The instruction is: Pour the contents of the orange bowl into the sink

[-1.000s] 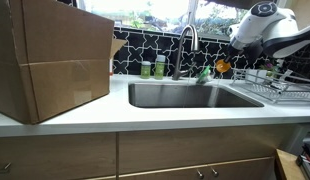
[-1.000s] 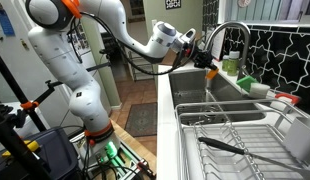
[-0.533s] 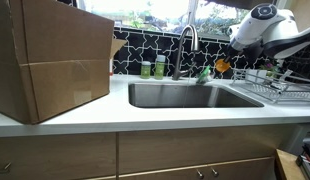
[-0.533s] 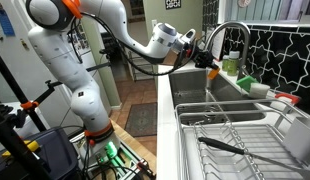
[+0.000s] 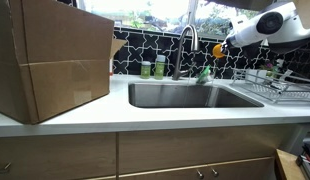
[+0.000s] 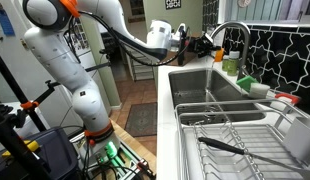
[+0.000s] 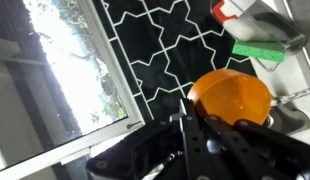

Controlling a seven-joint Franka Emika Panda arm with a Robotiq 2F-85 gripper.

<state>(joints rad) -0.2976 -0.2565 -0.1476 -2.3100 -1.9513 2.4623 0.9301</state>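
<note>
My gripper [image 7: 191, 128] is shut on the rim of the small orange bowl [image 7: 231, 98]. In both exterior views the gripper [image 5: 226, 46] [image 6: 202, 45] holds the bowl [image 5: 219, 49] [image 6: 219, 53] in the air above the far end of the steel sink [image 5: 190, 95] [image 6: 207, 92], near the gooseneck faucet [image 5: 187, 40] [image 6: 227, 32]. In the wrist view the bowl stands against the black tiled wall. I cannot tell what is inside the bowl.
A big cardboard box [image 5: 50, 60] stands on the white counter beside the sink. A wire dish rack [image 5: 280, 82] [image 6: 230, 135] holds a dark utensil on the other side. Green bottles [image 5: 152, 68] and a green sponge [image 7: 261, 52] sit by the backsplash.
The arm has risen, and the gripper has lifted the orange bowl higher above the sink's far end, up near the faucet head.
</note>
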